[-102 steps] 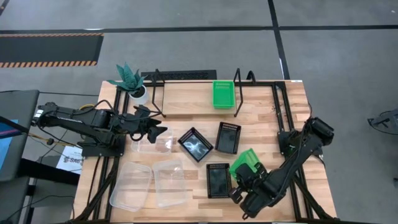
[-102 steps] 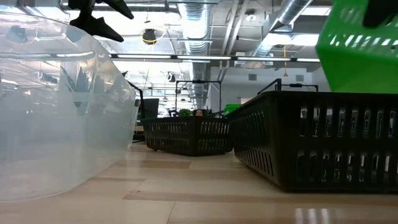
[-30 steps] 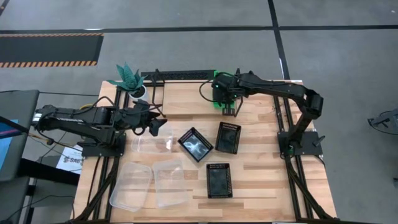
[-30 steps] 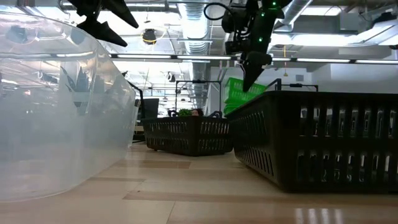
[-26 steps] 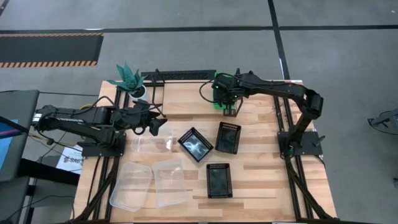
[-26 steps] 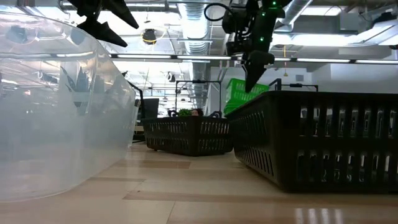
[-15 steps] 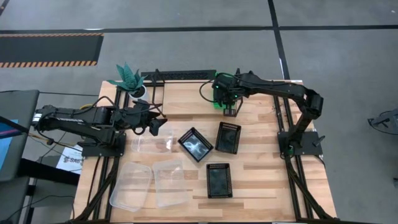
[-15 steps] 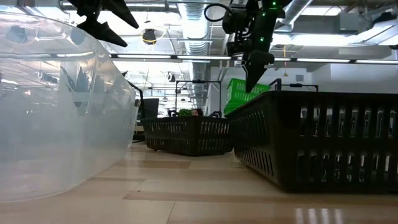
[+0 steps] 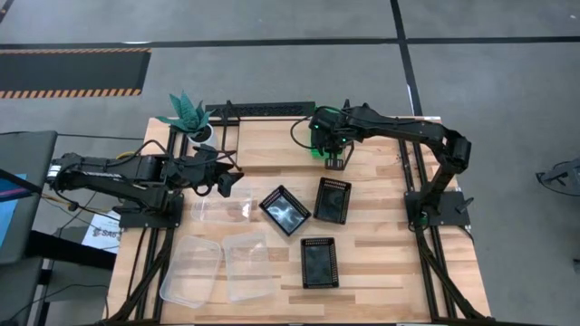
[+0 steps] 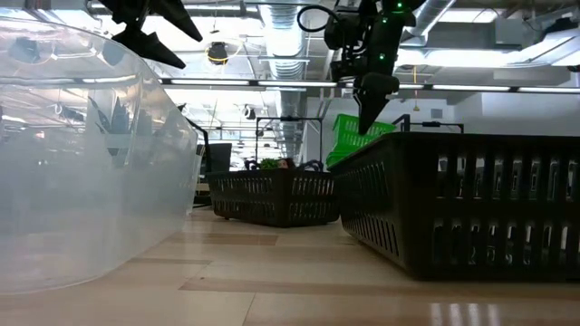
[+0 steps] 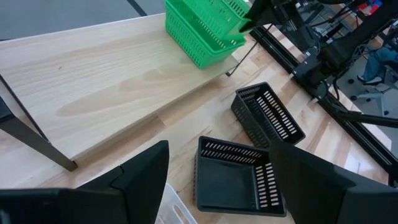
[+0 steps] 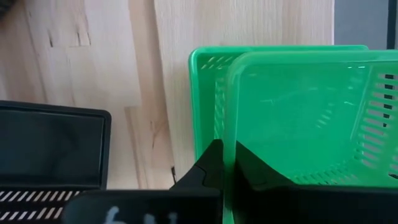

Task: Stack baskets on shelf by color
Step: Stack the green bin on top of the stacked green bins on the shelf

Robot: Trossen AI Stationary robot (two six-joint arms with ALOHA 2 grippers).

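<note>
Two green baskets (image 11: 202, 31) sit one inside the other on the right part of the shelf (image 9: 272, 145). My right gripper (image 12: 228, 155) is shut on the upper one, which tilts in the lower (image 10: 358, 136). Three black baskets (image 9: 285, 210) (image 9: 333, 199) (image 9: 318, 263) stand on their bottoms on the table in front of the shelf. Three clear baskets (image 9: 222, 210) (image 9: 192, 270) (image 9: 247, 265) lie at the near left. My left gripper (image 9: 227, 181) hangs open above the farthest clear basket, nothing between its fingers. My right gripper pinches the rim of one wall of the upper green basket (image 12: 230, 127), one finger (image 12: 249, 168) inside the basket and one (image 12: 210, 165) outside. The fingers come from above, slanting down. The basket rests tilted inside the lower green basket (image 12: 205, 93).
A potted teal plant (image 9: 188, 113) stands at the shelf's far left corner. The shelf's black wire legs (image 9: 344, 163) rise beside the green baskets. The left part of the plank (image 11: 93, 68) is bare wood.
Over the last few seconds my right gripper has carried the green basket from the table's near right to the shelf and set it into the other green basket. In the last second neither arm has visibly moved.
</note>
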